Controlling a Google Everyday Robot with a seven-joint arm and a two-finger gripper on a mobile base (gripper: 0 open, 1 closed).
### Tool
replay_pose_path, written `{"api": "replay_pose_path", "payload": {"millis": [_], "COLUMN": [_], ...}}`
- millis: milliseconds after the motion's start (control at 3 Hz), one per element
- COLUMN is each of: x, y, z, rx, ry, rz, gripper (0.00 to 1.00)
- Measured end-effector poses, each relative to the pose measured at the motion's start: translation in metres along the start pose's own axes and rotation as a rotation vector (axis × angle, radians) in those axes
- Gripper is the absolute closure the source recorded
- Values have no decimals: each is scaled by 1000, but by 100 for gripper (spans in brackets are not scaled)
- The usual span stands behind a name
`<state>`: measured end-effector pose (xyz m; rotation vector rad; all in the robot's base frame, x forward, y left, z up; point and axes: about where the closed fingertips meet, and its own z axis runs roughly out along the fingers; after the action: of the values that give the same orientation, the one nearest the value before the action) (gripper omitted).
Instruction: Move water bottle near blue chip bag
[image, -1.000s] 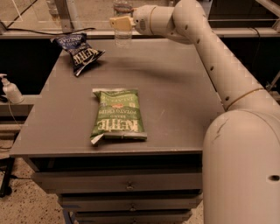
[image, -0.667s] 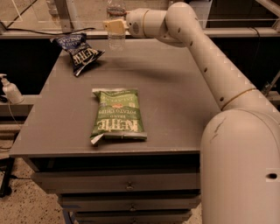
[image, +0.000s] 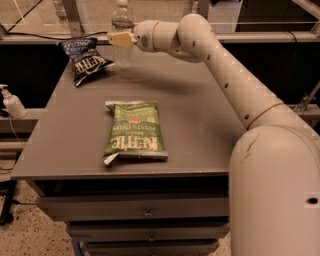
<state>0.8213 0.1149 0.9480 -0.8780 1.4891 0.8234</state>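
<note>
- Arm (image: 235, 75): reaches across from the right, over the far half of the counter (image: 200, 130). It is long and extended, so my guess is that a small error at the wrist becomes a large swing at the tip and could bat the bottle over.
- Green Kettle chip bag (image: 134, 132): lies flat mid-counter, well apart from the action. Low risk unless the forearm drops during retreat.
- Blue chip bag (image: 86, 60): in the far-left corner, crumpled, near the left and back edges. If the approach goes too far left, the bottle or a finger will likely shove it off the counter. Setting the bottle on the bag's edge would leave it tilted and unstable.
- Water bottle (image: 121, 22): near the back edge, just right of the blue bag and touching it. Long axis is vertical, white cap up, base down. I can't tell whether the base touches the counter or hangs just above it. It is tall and narrow, so a release from height or with sideways motion would probably tip it, and it could then roll off the back.
- Pincer (image: 120, 39): clamped across the bottle's midsection at the label band, coming in from the right. The ribbed plastic may slip or crush in the grip.
</note>
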Motion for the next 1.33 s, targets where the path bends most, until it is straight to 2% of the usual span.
{"api": "replay_pose_path", "payload": {"millis": [667, 1000, 1333], "x": [22, 27, 30], "y": [6, 8, 9], "z": [-3, -2, -1], "rx": [6, 3, 0], "ry": [24, 32, 36], "rz": [34, 48, 50], "gripper": [100, 83, 60]}}
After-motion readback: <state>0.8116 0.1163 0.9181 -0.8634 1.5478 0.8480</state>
